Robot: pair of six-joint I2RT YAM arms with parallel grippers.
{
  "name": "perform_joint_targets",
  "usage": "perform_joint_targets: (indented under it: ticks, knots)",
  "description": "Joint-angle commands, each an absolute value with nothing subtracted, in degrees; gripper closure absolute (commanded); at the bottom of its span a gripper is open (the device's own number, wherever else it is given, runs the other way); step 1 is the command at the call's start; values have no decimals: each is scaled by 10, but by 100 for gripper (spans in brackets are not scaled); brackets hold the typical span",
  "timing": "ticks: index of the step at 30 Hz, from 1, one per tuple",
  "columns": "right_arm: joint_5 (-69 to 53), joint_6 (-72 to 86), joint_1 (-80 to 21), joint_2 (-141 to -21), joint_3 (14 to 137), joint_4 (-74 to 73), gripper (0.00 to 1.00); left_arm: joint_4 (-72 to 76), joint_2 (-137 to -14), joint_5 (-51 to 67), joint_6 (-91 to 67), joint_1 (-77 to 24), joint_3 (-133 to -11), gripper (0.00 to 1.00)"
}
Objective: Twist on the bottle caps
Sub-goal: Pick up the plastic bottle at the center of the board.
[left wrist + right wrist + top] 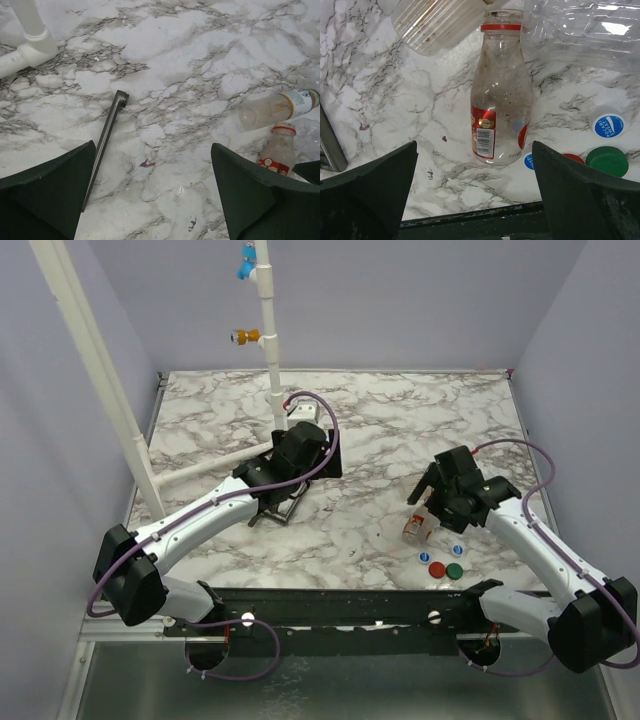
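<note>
My right claw stands wide and empty above the marble worktop. Nearest me, just right of the base of the small clear red-labelled bottle, lie the caps: a white-and-blue cap tucked against the base, then a red cap, a green cap, and a second white-and-blue cap slightly farther. The bottle lies on its side straight ahead between my fingers' line, with its base toward me, its red-ringed neck away and its long axis along my reach. Beyond its neck lie a ribbed clear bottle to the left and a larger crumpled clear bottle to the right. My left claw, equally wide and empty, sits well left of it. I judge the right arm the nearer.
</note>
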State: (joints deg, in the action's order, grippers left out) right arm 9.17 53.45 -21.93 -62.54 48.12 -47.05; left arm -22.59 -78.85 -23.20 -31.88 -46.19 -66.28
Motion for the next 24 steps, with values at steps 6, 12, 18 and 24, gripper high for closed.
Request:
perform_joint_targets:
  ticks: [6, 12, 18, 24]
  knots:
    - [98, 567, -221, -657, 424, -429, 0, -154, -765, -149, -303, -463, -655, 1]
    - [92, 575, -221, -689, 393, -379, 6, -153, -764, -148, -310, -463, -649, 1]
    - [84, 575, -221, -719, 373, -331, 29, -144, -754, -156, -325, -458, -632, 1]
    - [70, 558, -221, -716, 380, -330, 52, -137, -748, -136, -359, -443, -612, 1]
